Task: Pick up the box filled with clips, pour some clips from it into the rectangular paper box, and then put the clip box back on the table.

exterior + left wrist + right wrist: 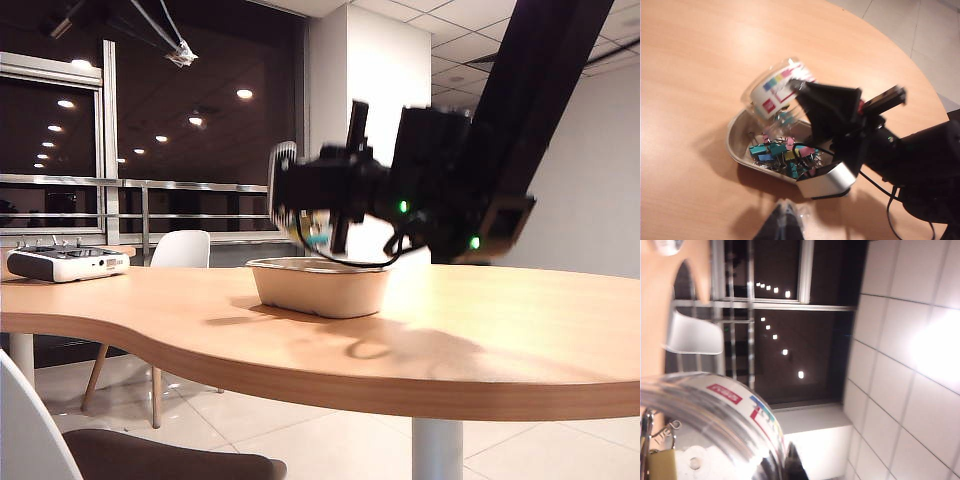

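The box filled with clips [298,205], a clear round jar with a colour-striped label [774,90], hangs tipped on its side over the rectangular paper box [320,292]. My right gripper [807,95] is shut on the jar's wall, one finger [794,466] against the clear plastic [715,410]. Several teal, pink and yellow clips [782,155] lie heaped in the paper box [735,127], and a few show at the jar's mouth [785,119]. My left gripper [782,220] is shut and empty, high up, away from the paper box.
A white-grey controller [65,262] lies at the table's far left. A white chair [180,248] stands behind the table [480,330]. The right arm's black body [920,170] and its cable [875,182] reach over the table beside the paper box.
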`<action>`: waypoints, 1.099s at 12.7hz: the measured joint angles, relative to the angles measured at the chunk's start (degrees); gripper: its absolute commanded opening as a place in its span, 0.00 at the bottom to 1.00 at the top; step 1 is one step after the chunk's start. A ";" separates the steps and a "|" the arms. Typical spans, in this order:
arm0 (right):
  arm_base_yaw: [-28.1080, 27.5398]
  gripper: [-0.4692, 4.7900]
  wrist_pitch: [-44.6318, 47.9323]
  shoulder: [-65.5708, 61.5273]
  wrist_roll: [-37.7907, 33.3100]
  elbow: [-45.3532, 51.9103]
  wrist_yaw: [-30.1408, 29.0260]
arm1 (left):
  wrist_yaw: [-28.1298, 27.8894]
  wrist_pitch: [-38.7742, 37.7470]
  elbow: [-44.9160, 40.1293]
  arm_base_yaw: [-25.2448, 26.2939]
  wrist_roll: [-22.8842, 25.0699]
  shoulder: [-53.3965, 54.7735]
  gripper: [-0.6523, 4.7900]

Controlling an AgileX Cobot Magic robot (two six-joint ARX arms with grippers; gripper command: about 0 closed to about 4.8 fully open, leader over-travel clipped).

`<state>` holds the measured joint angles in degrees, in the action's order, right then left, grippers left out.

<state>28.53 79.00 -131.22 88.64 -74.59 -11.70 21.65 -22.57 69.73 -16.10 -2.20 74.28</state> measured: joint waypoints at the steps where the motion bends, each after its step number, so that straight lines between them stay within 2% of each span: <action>1: -0.02 0.08 0.26 0.44 -0.74 -0.09 0.28 | 0.02 0.00 -0.02 0.00 0.00 0.00 0.11; 5: -0.63 0.08 0.07 0.92 -10.40 0.28 2.60 | 0.02 0.00 0.00 0.00 0.00 0.00 0.11; 6: -0.72 0.08 0.46 1.68 -17.40 0.09 4.02 | 0.02 -0.02 0.00 -0.02 0.00 0.00 0.11; 7: -0.70 0.08 1.38 1.49 -15.50 0.04 3.96 | 0.04 -0.07 -0.02 -0.02 0.00 0.00 0.11; 9: -0.63 0.08 -0.37 0.72 0.94 0.33 1.33 | 0.09 -0.07 -0.02 -0.02 0.00 0.00 0.11; 10: -0.63 0.08 -0.39 1.29 4.52 0.33 1.14 | 0.09 -0.15 -0.02 -0.02 0.00 0.00 0.11; 11: -0.63 0.08 -0.02 2.10 7.72 0.28 0.83 | 0.09 -0.39 -0.02 -0.02 0.00 0.00 0.11; 14: -0.52 0.08 1.18 4.07 10.54 0.17 -0.96 | 0.11 -0.63 -0.02 -0.02 0.00 0.00 0.11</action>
<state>28.01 80.18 -127.15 99.18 -74.41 -12.67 21.76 -23.20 69.71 -16.12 -2.20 74.28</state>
